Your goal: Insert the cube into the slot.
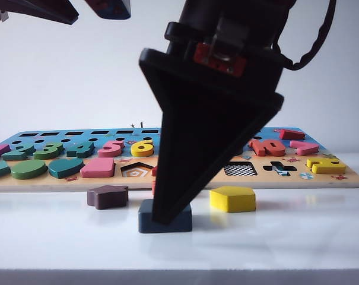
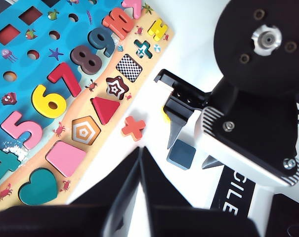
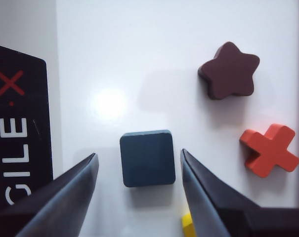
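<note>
While right claw [image 3: 139,170] straddles cube [image 3: 148,158], left claw [image 2: 139,163] hovers.

On the white bench [image 3: 139,49] I see a brown star [image 3: 230,70], and a red cross [image 3: 269,149] at about five o'clock from it. A yellow pentagon [image 1: 232,198] lies near.

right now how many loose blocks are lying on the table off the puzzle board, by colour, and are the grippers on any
dark navy cube: 1
brown star: 1
red cross: 1
yellow pentagon: 1
total: 4
right gripper open astride the cube; left gripper shut, holding none.
</note>
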Controlling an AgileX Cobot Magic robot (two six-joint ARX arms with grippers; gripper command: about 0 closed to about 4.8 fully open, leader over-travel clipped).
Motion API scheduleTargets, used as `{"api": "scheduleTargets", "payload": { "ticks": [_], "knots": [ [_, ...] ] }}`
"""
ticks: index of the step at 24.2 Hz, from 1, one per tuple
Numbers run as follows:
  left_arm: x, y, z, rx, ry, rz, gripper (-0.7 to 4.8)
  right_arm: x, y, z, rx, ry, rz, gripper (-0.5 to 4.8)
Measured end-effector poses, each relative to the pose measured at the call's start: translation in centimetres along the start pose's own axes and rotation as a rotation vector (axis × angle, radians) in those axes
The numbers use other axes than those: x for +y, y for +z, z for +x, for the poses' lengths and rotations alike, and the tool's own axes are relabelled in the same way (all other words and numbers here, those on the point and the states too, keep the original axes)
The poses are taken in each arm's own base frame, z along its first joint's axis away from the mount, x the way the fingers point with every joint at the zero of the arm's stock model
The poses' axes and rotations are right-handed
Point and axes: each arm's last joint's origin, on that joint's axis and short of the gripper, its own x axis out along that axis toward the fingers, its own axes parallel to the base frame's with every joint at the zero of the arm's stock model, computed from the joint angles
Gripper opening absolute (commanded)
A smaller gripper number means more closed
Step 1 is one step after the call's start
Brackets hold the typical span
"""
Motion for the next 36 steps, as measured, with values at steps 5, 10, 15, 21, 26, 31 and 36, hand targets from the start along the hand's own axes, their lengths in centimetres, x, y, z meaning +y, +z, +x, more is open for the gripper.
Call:
{"api": "scheduleTargets", "payload": {
  "ticks": [5,10,15,21,26,31,36],
  "knots": [
    [0.0,0.0,0.0,0.0,0.0,0.0,0.17,-0.05,0.09,0.0,-0.009,-0.005,-0.002,2.9],
    [0.0,0.0,0.0,0.0,0.0,0.0,0.17,-0.08,0.13,0.0,-0.013,-0.007,-0.002,2.78],
    [0.0,0.0,0.0,0.0,0.0,0.0,0.17,-0.08,0.13,0.0,-0.014,-0.007,-0.002,2.69],
    [0.0,0.0,0.0,0.0,0.0,0.0,0.17,-0.15,0.14,0.4,-0.004,-0.002,0.0,2.69],
    [0.0,0.0,0.0,0.0,0.0,0.0,0.17,-0.17,0.14,0.49,-0.001,-0.001,0.001,2.51],
    [0.0,0.0,0.0,0.0,0.0,0.0,0.17,-0.17,0.14,0.49,-0.001,-0.001,0.001,2.18],
    [0.0,0.0,0.0,0.0,0.0,0.0,0.17,-0.17,0.14,0.49,-0.001,-0.002,0.001,1.74]
  ]
}}
